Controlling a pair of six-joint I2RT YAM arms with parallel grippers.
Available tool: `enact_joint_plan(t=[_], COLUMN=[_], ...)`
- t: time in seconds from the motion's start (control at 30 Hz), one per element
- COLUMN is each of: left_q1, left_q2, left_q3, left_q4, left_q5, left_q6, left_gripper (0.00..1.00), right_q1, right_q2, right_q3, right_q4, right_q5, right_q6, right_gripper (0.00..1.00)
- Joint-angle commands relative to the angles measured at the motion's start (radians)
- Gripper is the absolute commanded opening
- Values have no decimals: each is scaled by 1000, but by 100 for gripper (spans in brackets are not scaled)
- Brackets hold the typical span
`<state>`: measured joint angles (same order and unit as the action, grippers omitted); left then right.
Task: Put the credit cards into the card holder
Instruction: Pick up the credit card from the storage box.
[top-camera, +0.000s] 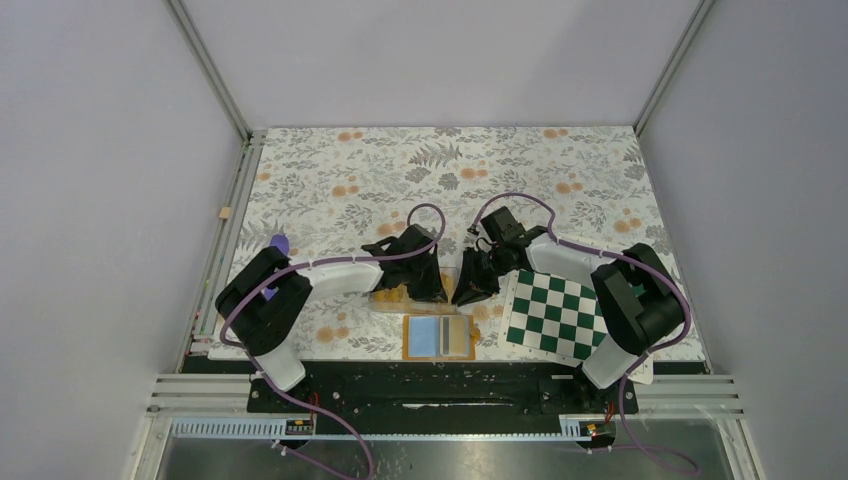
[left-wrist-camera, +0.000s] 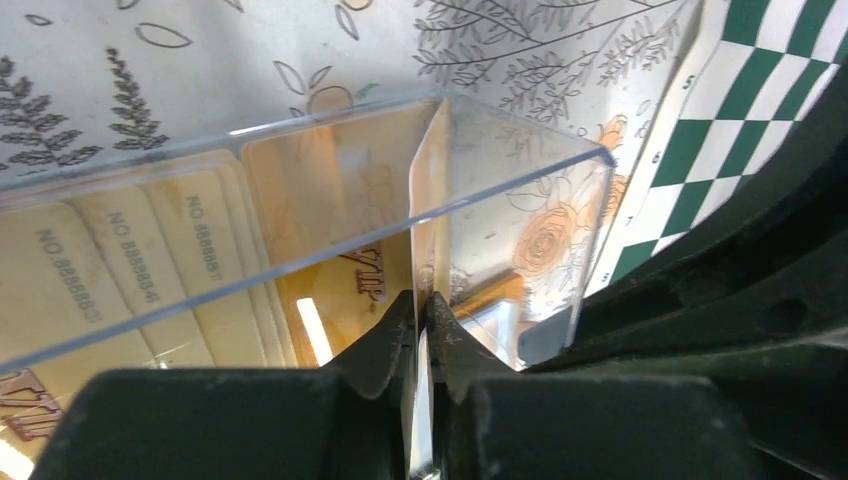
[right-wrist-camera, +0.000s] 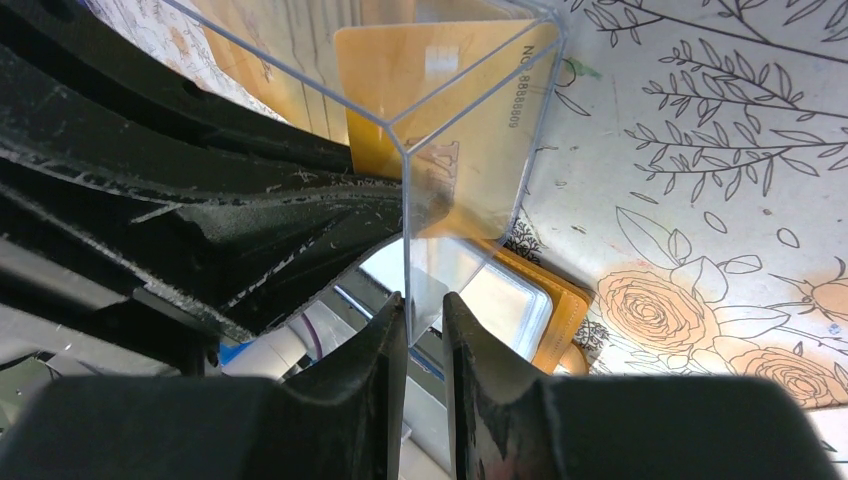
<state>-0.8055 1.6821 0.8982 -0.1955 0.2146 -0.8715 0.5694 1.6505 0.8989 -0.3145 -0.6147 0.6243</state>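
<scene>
credit cards (left-wrist-camera: 130, 270): stacked in clear box (left-wrist-camera: 520, 210); likely light, stiff, slick, so pinch yours by an edge | card holder (top-camera: 437, 337): orange wallet, blue pockets, open flat nearest you | left gripper (left-wrist-camera: 422, 305): jaws clamped on one upright card (left-wrist-camera: 428, 200) | right gripper (right-wrist-camera: 423, 305): jaws pinching box wall | floral tabletop (top-camera: 450, 160) beyond
</scene>
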Motion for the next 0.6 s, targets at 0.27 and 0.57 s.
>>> enact_joint_plan(t=[0.27,0.57], left_q1=[-6,-6], left_q2=[-189,-488], left_q3=[106,49], left_q4=[-110,-148], left_q5=[-127,-180], left_q6=[66,99], left_gripper=[0,0], right_q1=[-32,-89], right_q2=[-161,-381], right_q3=[-4,-14], right_q4=[4,-67], right_q5=[18,17], right_q6=[-14,-47], right_gripper=[46,73])
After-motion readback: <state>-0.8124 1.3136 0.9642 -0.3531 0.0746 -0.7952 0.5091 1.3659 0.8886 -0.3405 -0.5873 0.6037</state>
